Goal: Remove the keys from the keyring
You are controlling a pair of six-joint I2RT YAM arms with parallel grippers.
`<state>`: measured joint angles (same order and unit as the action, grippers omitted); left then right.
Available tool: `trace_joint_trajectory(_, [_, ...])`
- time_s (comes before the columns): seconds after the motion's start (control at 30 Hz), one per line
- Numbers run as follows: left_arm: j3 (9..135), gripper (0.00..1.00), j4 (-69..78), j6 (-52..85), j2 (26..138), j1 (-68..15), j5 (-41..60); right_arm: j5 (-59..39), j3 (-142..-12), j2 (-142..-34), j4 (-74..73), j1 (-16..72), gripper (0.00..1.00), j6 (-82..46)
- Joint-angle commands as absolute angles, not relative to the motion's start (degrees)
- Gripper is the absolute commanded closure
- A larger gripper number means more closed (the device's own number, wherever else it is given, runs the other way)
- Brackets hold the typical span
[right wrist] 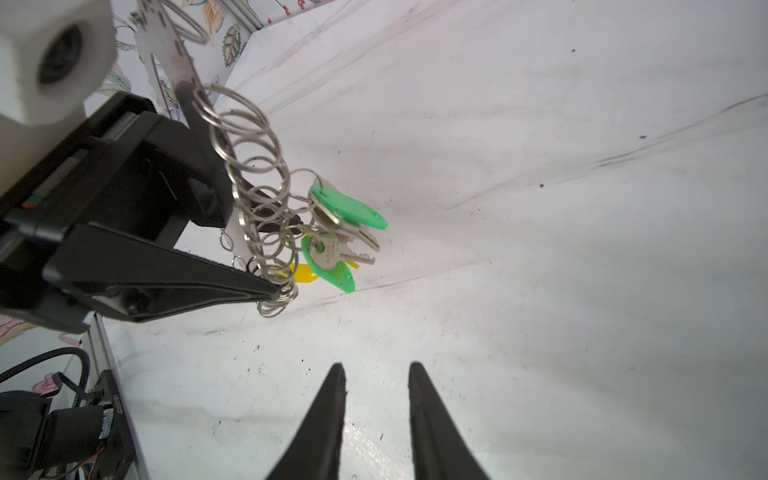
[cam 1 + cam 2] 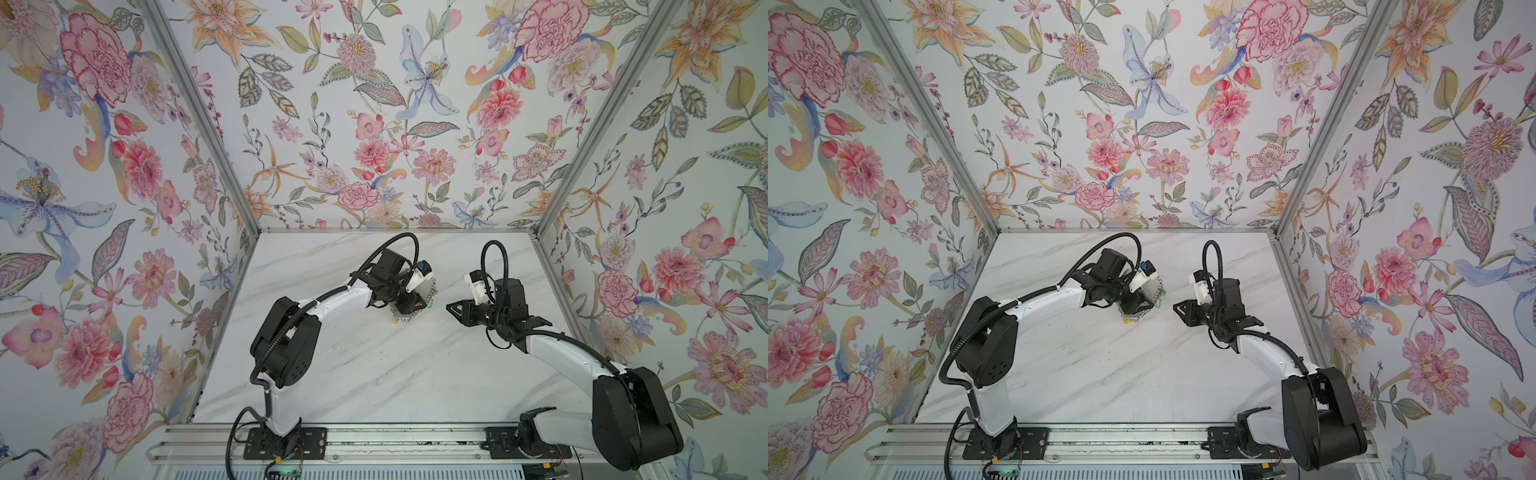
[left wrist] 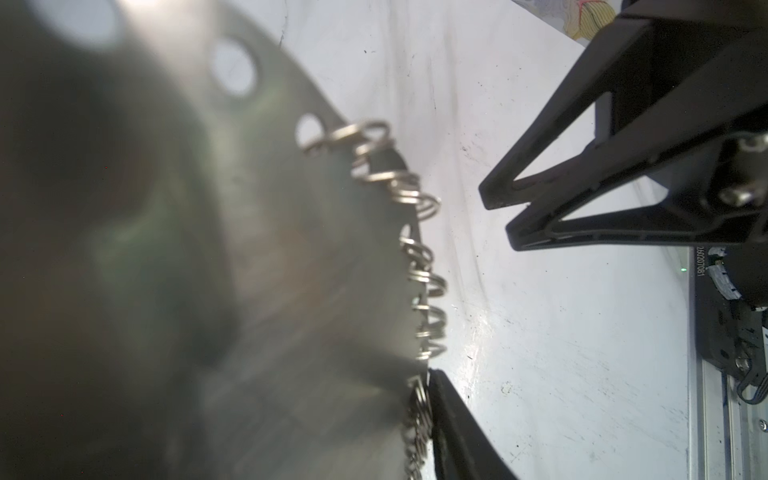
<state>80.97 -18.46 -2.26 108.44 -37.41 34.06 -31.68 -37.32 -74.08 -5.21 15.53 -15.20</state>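
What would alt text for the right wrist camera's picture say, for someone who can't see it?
A left gripper holds a grey metal keyring edged with wire rings, from which silver keys with green and yellow tags dangle. In the foreground, the right gripper stands open and empty over a white marble table.

Both arms bend inward from the near edge, wrists facing each other. The left pincer (image 2: 411,308) grips the keyring (image 3: 291,257); the right pincer (image 1: 376,370), near it, has its jaws parted.

Green-tagged keys (image 1: 337,237) on tilted keyring (image 1: 172,62)
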Motion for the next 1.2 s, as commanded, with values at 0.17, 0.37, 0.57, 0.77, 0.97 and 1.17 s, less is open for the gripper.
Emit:
trace_joint_trajectory(0.17, [86.7, 0.56, -32.39, -10.99, 111.61, -36.56, 41.35, -41.41, -34.97, -71.92, -12.33, 13.77, 0.6, -12.26])
trace_joint_trajectory(0.37, [88.24, 0.53, -34.26, -12.22, 111.74, -36.52, 42.81, -50.98, -36.27, -76.1, -14.76, 11.69, 0.58, -12.5])
trace_joint_trajectory(0.57, [86.32, 0.52, -32.24, -10.09, 111.91, -36.12, 39.67, -41.08, -36.87, -79.69, -8.48, 10.28, 0.59, -13.09])
trace_joint_trajectory(0.77, [79.65, 0.47, -24.52, -5.13, 112.15, -36.15, 37.0, -30.44, -39.31, -82.42, 5.09, 11.66, 0.61, -9.45])
trace_joint_trajectory(0.97, [77.22, 0.46, -18.89, -2.14, 112.38, -36.17, 34.84, -22.22, -42.65, -84.14, 12.22, 17.52, 0.58, -7.87])
trace_joint_trajectory(1.17, [74.65, 0.45, -15.77, -1.24, 111.49, -36.12, 33.91, -22.28, -45.72, -88.7, 14.57, 19.35, 0.58, -6.29])
